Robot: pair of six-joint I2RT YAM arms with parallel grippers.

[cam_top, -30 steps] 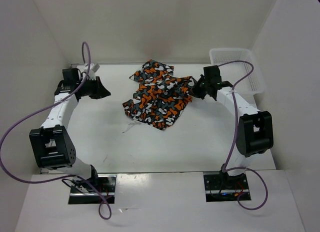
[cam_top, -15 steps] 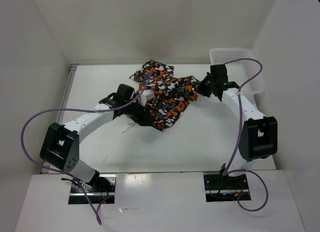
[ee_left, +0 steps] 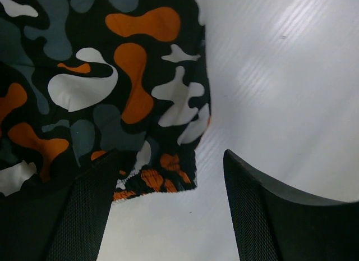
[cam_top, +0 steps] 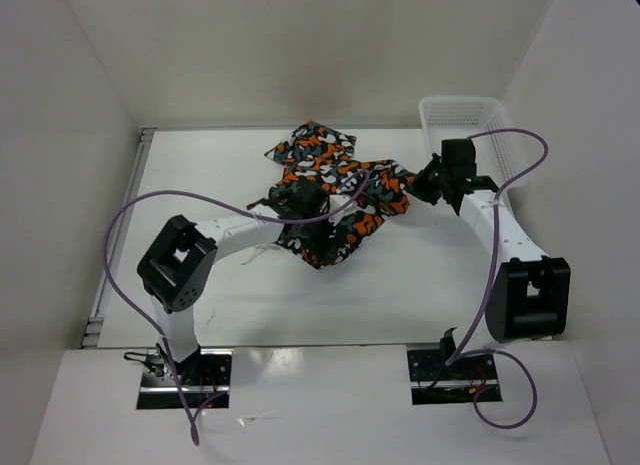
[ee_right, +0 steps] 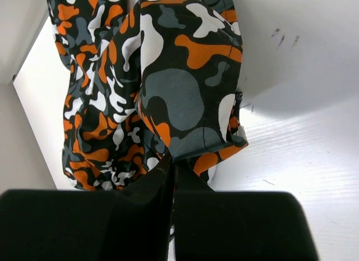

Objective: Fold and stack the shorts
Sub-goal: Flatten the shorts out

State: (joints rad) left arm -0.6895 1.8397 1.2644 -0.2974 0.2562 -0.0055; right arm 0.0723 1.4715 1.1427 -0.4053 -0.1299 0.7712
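The shorts (cam_top: 335,180), printed in orange, white, black and grey-teal blotches, lie crumpled at the back middle of the table. My left gripper (cam_top: 315,228) hangs over their near edge. In the left wrist view it (ee_left: 168,213) is open, a hem corner of the shorts (ee_left: 101,87) lying between the fingers. My right gripper (cam_top: 420,185) is at the shorts' right edge. The right wrist view shows it (ee_right: 174,166) shut on a fold of the shorts (ee_right: 168,87).
A white mesh basket (cam_top: 470,135) stands at the back right, just behind the right wrist. White walls close in the table (cam_top: 250,305) on the left, back and right. The left arm's purple cable (cam_top: 130,215) loops over the left half.
My left arm has swung from the far left across to the shorts, and its gripper has opened. My right gripper has drawn the shorts' right edge a little toward the basket.
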